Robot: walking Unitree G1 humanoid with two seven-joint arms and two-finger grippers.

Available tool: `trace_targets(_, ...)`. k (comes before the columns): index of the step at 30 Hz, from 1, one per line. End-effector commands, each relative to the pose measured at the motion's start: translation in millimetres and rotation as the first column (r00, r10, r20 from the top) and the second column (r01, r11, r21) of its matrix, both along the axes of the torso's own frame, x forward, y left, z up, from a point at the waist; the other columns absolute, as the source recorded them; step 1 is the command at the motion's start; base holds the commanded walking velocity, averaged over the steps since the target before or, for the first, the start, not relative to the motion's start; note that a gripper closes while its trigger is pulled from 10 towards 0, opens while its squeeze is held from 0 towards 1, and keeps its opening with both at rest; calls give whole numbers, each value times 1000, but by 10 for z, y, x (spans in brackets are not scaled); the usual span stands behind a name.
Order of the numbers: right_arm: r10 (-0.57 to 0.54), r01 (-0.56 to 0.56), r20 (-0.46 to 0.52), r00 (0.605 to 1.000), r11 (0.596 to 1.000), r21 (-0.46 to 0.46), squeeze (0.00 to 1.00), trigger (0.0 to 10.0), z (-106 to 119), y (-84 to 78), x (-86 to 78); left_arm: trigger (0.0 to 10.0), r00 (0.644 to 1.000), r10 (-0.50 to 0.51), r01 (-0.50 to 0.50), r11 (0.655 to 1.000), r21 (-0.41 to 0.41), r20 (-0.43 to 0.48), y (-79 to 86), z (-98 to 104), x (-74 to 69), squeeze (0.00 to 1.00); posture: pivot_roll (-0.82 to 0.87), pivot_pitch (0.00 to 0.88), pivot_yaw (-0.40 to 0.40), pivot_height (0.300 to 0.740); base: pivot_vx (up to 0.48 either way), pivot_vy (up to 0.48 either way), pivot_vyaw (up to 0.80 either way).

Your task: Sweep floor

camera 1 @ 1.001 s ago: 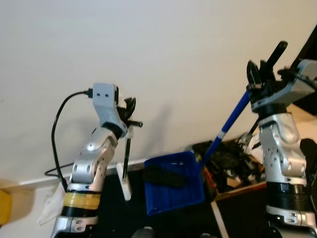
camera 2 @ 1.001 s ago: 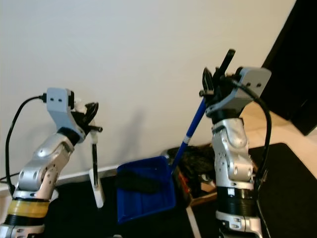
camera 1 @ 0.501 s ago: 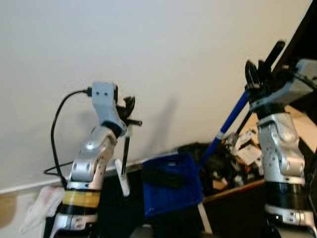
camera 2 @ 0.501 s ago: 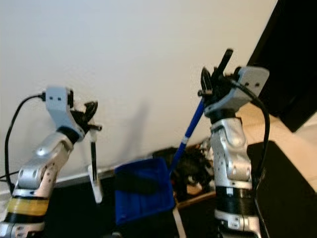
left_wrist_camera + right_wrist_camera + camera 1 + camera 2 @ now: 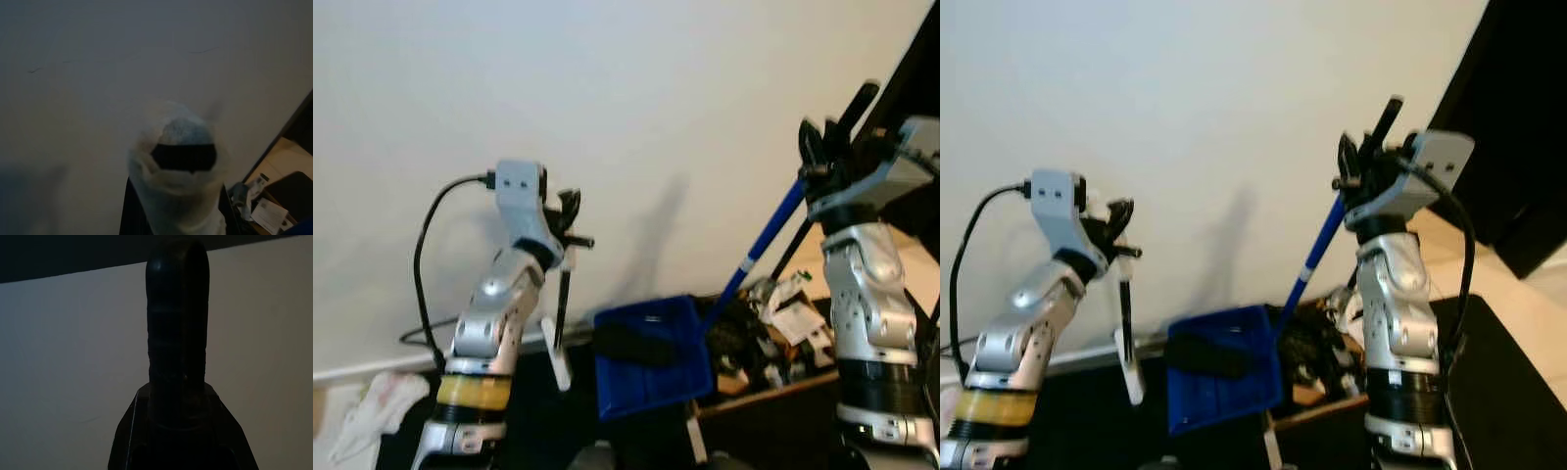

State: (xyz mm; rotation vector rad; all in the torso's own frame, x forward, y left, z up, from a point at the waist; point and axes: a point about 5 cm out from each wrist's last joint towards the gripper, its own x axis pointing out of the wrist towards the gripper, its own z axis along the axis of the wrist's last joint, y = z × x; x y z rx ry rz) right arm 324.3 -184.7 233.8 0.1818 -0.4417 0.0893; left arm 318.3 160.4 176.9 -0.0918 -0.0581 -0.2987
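The head views take in both raised arms against a pale wall (image 5: 607, 98), while the left wrist view looks straight down a whitish handle end (image 5: 178, 166) and the right wrist view shows a dark rounded grip end (image 5: 177, 323), close and dim.

The right arm stands upright, its right gripper (image 5: 827, 147) clamped on the top of a blue pole (image 5: 764, 240) that slants down to a blue dustpan (image 5: 651, 357) hanging tilted near the floor (a dark lump lies in it).

The left arm is bent at the elbow, its left gripper (image 5: 570, 220) closed on a thin black rod (image 5: 562, 299) ending in a white foot (image 5: 556, 360).

Boxes and clutter (image 5: 769, 338) sit beyond the dustpan; a white cloth (image 5: 372, 421) lies at lower left.
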Motion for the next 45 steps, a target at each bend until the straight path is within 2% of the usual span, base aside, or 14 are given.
trace_targets(1, -6, 5, 48, 999, 1000, 27, 0, 10000, 101, -28, -23, 10000, 999, -5, 4, 1000, 21, 31, -13, 60, -2, 0, 135, 32, 49, 740, 240, -390, 0)
trace_targets(26, 0, -1, 53, 999, 1000, 29, 0, 10000, 104, -10, -24, 10000, 1000, -7, 7, 1000, 17, 29, -21, 61, 5, 0, 138, 32, 51, 740, 175, -365, 0)
trace_targets(40, 26, -28, 75, 997, 999, 32, 0, 10000, 160, 40, -29, 10000, 999, -2, 2, 1000, -11, 36, -28, 75, 2, 0, 138, 34, 51, 740, 93, 0, 0)
trace_targets(45, -14, 7, 191, 982, 999, 34, 0, 10000, 398, 75, 12, 10000, 1000, -1, 1, 1000, -13, 30, -22, 54, -3, 0, 139, 38, 55, 740, 0, 0, 0)
